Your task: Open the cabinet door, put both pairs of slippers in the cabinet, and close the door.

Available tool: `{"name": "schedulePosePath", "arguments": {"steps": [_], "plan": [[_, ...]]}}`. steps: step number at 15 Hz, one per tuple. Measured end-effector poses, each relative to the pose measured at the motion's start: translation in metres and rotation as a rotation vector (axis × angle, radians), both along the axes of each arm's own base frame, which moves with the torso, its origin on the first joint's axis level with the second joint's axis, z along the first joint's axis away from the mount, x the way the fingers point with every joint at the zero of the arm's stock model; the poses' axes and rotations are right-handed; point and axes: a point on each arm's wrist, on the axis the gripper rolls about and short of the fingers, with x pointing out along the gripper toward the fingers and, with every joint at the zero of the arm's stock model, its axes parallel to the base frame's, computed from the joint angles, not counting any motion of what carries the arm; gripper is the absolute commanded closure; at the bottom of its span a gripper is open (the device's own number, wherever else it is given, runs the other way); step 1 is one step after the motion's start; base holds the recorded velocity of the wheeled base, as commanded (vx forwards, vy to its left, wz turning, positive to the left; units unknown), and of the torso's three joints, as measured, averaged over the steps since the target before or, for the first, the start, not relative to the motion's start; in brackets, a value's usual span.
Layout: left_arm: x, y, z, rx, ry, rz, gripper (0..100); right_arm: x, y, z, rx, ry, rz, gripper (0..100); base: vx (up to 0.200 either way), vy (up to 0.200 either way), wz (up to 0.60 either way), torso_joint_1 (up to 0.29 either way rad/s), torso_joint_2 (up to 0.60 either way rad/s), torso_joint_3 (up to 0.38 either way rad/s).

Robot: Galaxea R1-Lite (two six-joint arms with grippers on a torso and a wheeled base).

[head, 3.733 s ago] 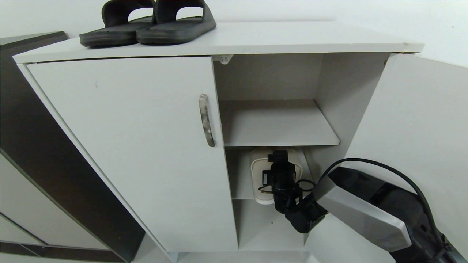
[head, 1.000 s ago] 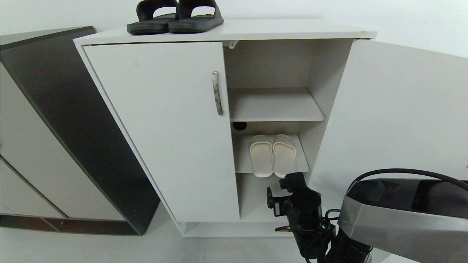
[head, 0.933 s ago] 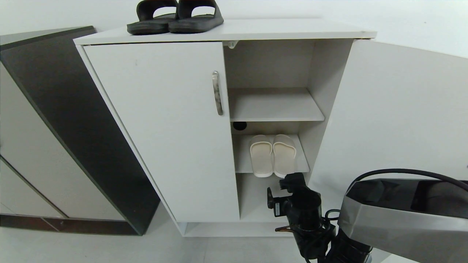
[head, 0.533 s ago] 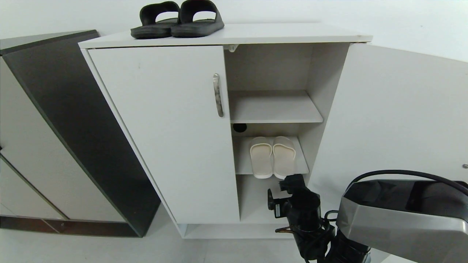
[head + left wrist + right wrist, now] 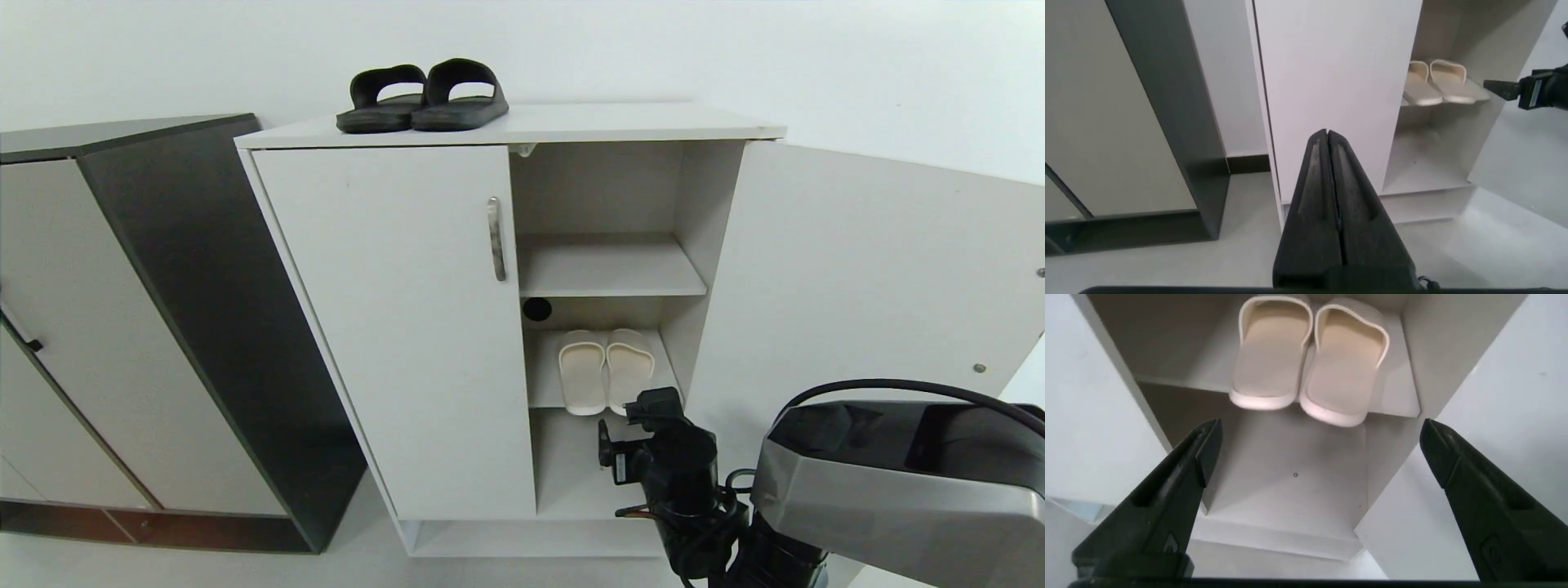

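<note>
Empty-handed at the white two-door cabinet (image 5: pixel 392 327)
My right gripper (image 5: pixel 1320 433) is spread wide, left gripper (image 5: pixel 1327 143) pinched closed on nothing. The cream foam slippers (image 5: pixel 606 369) sit on the middle shelf (image 5: pixel 543 371) past the open right door (image 5: pixel 857 278); black rubber slippers (image 5: pixel 423 96) rest on top.

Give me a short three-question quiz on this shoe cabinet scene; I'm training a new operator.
1. True or false: the black slippers lie inside the cabinet.
2. The white slippers sit on: A) the upper shelf; B) the lower shelf; C) the cabinet's bottom.
3. Fill in: the right gripper is ____ (open or shut).

Key: 1 false, they sit on the cabinet's top; 2 B; 3 open.
</note>
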Motion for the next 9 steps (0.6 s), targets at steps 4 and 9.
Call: {"name": "schedulePosePath", "arguments": {"steps": [4, 9], "plan": [[0.0000, 0.0000, 0.0000, 0.000, 0.000, 0.001, 100, -0.0014, -0.0018, -0.0012, -0.002, 0.003, 0.000, 0, 0.000, 0.000, 0.00, -0.001, 0.00, 0.021], [0.0000, 0.0000, 0.0000, -0.001, 0.000, 0.001, 100, -0.0013, -0.0025, -0.0047, -0.007, 0.008, -0.002, 0, 0.000, 0.040, 0.00, 0.000, 0.00, 0.000]]}}
